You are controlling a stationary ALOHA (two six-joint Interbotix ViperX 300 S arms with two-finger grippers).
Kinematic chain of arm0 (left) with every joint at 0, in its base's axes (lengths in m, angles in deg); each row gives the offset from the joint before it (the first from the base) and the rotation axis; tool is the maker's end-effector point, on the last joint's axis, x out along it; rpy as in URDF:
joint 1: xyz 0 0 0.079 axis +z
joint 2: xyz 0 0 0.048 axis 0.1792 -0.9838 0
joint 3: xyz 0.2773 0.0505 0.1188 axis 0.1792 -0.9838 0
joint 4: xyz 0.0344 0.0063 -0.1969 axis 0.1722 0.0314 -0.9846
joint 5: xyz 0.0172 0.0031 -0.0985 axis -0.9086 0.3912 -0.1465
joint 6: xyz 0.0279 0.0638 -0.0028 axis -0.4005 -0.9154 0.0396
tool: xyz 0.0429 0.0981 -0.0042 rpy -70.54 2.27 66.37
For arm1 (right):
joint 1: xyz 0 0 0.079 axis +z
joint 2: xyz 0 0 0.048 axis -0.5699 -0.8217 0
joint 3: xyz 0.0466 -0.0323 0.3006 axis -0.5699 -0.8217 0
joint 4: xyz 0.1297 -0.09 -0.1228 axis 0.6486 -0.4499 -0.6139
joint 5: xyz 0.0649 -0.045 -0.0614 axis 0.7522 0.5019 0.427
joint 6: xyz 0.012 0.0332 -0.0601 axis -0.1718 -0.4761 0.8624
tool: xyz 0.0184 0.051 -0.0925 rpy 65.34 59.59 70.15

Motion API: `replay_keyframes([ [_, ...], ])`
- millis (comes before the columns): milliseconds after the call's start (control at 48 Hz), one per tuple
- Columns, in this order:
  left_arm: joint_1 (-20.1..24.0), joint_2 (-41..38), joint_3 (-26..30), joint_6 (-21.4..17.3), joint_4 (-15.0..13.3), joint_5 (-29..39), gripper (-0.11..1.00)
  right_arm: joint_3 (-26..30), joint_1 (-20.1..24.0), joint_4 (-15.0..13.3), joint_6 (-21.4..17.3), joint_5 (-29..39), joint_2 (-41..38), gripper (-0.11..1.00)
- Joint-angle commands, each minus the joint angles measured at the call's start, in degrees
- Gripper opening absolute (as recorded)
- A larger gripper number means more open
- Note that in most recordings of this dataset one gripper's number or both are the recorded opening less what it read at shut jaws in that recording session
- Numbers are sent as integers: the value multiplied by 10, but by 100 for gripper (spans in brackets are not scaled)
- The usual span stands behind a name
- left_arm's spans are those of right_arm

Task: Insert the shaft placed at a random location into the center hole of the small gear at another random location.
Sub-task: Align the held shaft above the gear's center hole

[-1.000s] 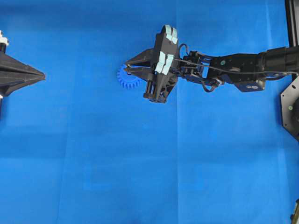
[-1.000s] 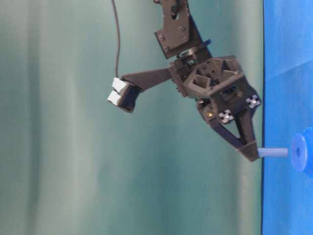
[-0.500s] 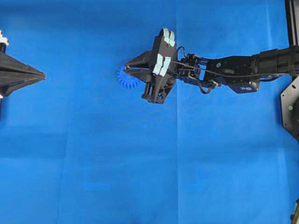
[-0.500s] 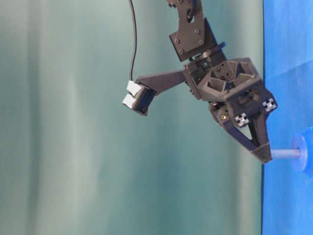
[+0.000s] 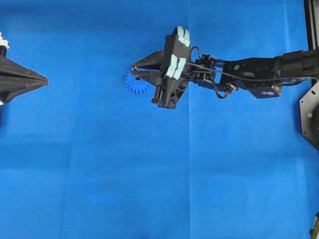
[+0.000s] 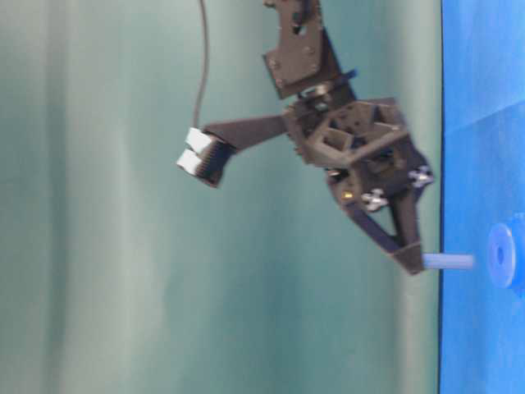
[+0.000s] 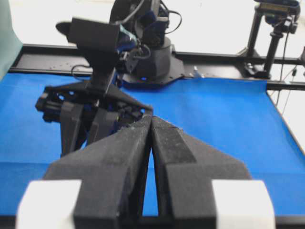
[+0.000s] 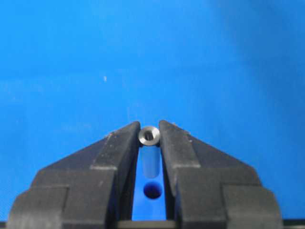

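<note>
while the right hand is hanging over the small gear on the blue desk in the overhead view, the table-level view is showing the shaft pinched and clear of the hub. through the right wrist camera the center hole is lying below it; lowering squarely seems next. the left hand, closed and empty, is idling.

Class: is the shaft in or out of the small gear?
Out: the shaft ends short of the small gear, with a gap showing.
</note>
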Motion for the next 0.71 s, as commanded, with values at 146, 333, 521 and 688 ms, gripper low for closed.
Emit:
replay_keyframes([
  [146, -1, -3, 6, 0, 2, -4, 0, 3, 1, -2, 1, 0, 25, 3],
  [333, -1, -3, 6, 0, 1, -4, 0, 5, 0, -1, 0, 0, 13, 3],
  [521, -1, -3, 6, 0, 2, -4, 0, 7, -2, 1, -2, -4, -10, 3],
  [688, -1, -3, 6, 0, 2, -2, 0, 7, -4, 8, -4, -8, -30, 3],
])
